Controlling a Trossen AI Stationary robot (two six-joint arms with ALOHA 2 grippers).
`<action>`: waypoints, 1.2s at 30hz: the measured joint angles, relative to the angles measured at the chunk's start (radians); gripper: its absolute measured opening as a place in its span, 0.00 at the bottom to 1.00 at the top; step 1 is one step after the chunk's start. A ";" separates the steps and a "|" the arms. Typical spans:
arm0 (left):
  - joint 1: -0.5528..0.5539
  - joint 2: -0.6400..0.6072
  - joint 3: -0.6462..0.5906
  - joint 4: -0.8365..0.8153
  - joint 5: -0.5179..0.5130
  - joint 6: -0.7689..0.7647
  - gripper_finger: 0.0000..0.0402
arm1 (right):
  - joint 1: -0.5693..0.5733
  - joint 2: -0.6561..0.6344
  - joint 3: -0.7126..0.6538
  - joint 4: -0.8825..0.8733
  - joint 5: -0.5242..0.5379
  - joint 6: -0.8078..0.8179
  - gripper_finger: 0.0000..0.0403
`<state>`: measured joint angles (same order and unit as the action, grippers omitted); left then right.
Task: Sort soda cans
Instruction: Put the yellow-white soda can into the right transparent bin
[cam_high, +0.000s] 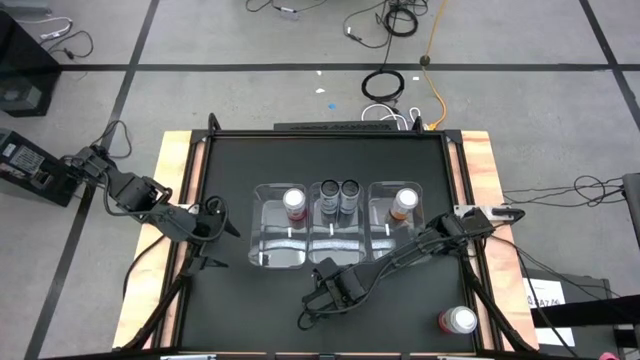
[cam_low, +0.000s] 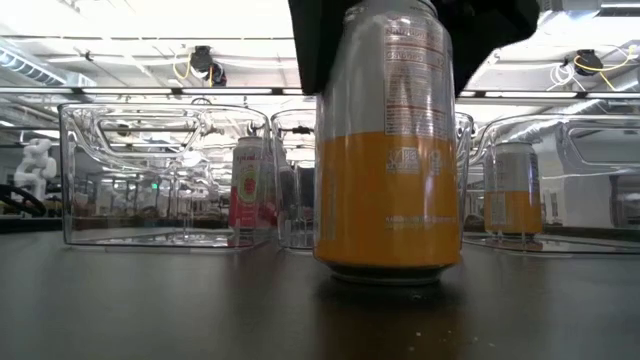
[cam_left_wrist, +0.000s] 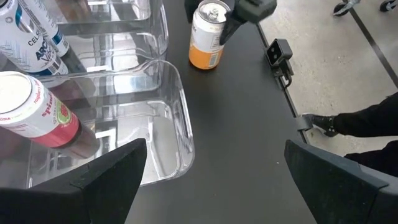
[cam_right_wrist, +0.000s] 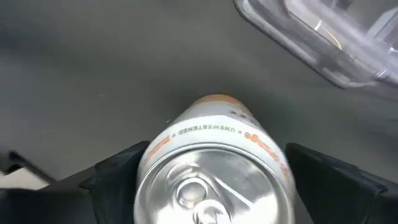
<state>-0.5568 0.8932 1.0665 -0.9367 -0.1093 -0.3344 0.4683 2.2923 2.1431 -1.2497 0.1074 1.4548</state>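
Note:
An orange soda can with a silver top (cam_low: 388, 160) stands near the middle of the table's near side. My right gripper (cam_right_wrist: 214, 155) is over it (cam_high: 325, 288), open around its upper part, and hides it in the high view. My left gripper (cam_left_wrist: 214, 155) waits open at the left of the bins (cam_high: 215, 225). Three clear bins stand in a row. The left bin (cam_high: 262, 245) holds a pink can (cam_high: 293, 203), the middle bin two black cans (cam_high: 339, 190), the right bin an orange can (cam_high: 404, 203). A second pink can (cam_high: 458, 320) stands by the near right corner. My right gripper has the orange can between its two open fingers at the upper part of its wall (cam_low: 388, 60), just under the silver rim (cam_right_wrist: 211, 134). The fingers (cam_right_wrist: 118, 177) come from above, pointing down, one on each side. The can is upright, with its base (cam_low: 388, 270) on the table.
The bins' clear walls (cam_low: 165, 170) rise just beyond the can at the right gripper, toward the far side. Wooden side boards (cam_high: 170, 200) border the black table top. Open black surface lies on the near side, left of the right gripper.

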 joint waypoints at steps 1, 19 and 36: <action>0.000 0.000 0.000 0.000 0.000 0.000 0.97 | 0.000 -0.004 0.001 0.000 0.001 -0.003 0.91; 0.000 0.000 0.000 0.001 0.000 0.000 0.97 | 0.004 -0.009 0.005 -0.012 -0.003 -0.038 0.94; 0.000 0.000 0.000 0.003 0.000 0.000 0.97 | 0.005 -0.012 0.007 -0.006 -0.013 -0.010 0.71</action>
<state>-0.5568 0.8935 1.0667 -0.9339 -0.1093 -0.3344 0.4728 2.2799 2.1498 -1.2558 0.0947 1.4449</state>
